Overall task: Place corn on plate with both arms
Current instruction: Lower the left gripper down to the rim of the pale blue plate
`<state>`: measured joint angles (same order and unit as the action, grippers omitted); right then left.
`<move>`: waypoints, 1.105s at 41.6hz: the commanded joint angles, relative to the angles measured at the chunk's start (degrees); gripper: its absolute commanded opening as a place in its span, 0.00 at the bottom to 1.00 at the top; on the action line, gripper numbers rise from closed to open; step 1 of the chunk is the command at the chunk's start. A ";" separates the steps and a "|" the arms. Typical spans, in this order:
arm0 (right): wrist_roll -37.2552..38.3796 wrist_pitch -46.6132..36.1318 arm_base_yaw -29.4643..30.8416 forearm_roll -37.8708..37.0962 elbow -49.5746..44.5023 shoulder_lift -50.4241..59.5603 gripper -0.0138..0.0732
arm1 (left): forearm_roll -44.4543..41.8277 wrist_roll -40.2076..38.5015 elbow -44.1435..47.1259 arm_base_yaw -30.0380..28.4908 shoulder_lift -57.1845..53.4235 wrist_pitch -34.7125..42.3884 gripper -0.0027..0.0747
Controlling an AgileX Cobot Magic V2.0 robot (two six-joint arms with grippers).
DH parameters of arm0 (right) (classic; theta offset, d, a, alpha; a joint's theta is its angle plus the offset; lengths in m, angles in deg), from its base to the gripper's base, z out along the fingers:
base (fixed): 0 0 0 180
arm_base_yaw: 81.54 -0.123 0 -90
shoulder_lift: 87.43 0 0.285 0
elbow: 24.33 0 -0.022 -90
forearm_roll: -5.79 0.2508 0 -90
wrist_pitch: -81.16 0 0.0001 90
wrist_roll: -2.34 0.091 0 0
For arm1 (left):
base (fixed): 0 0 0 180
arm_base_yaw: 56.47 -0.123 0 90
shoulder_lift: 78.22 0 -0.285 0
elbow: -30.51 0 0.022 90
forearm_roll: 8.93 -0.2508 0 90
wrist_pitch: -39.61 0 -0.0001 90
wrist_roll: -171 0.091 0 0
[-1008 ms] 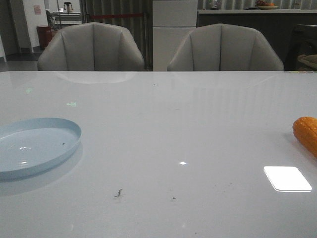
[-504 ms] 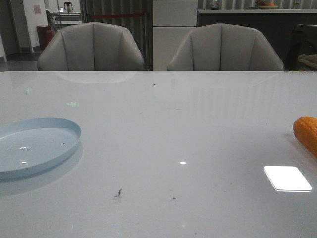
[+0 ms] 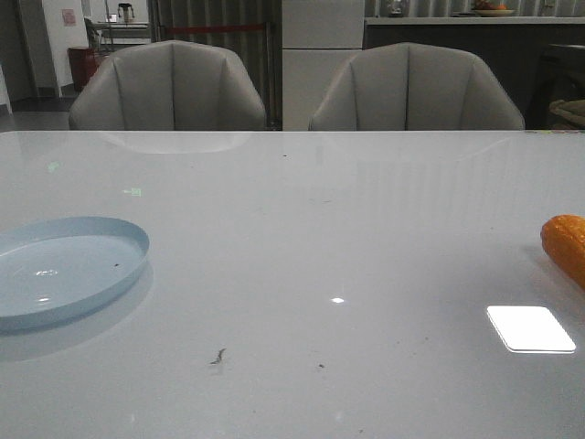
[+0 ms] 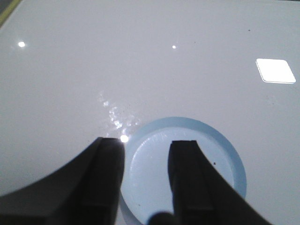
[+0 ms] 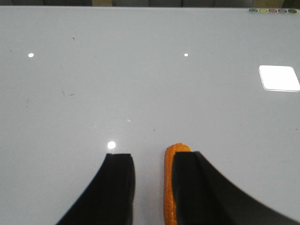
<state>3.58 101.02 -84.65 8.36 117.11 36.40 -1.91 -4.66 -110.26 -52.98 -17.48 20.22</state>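
The orange-yellow corn lies on the white table at the far right edge of the front view, partly cut off. The pale blue plate sits at the left, with nothing on it. Neither arm shows in the front view. In the left wrist view my left gripper hangs open above the plate. In the right wrist view my right gripper is open above the table; the corn lies below it, mostly hidden behind one finger, a strip showing in the gap.
Two grey chairs stand behind the table's far edge. A bright light reflection lies on the table near the corn. Small dark specks mark the tabletop in front.
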 commanded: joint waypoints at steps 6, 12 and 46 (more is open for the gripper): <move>-0.02 -1.39 -0.07 0.15 1.89 -0.23 0.58 | 2.00 -0.46 -4.81 -1.20 4.38 1.73 0.56; -0.02 -0.95 -0.07 0.16 1.89 -0.25 0.58 | 1.89 -0.46 -10.90 -4.91 11.01 -1.47 0.56; -0.02 -0.11 -0.07 0.16 1.89 -0.29 0.58 | 2.03 0.20 -33.05 -5.94 51.25 -20.33 0.55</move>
<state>3.63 105.18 -84.65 8.58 117.11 35.92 -0.57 -4.42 -141.55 -59.25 35.44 -2.04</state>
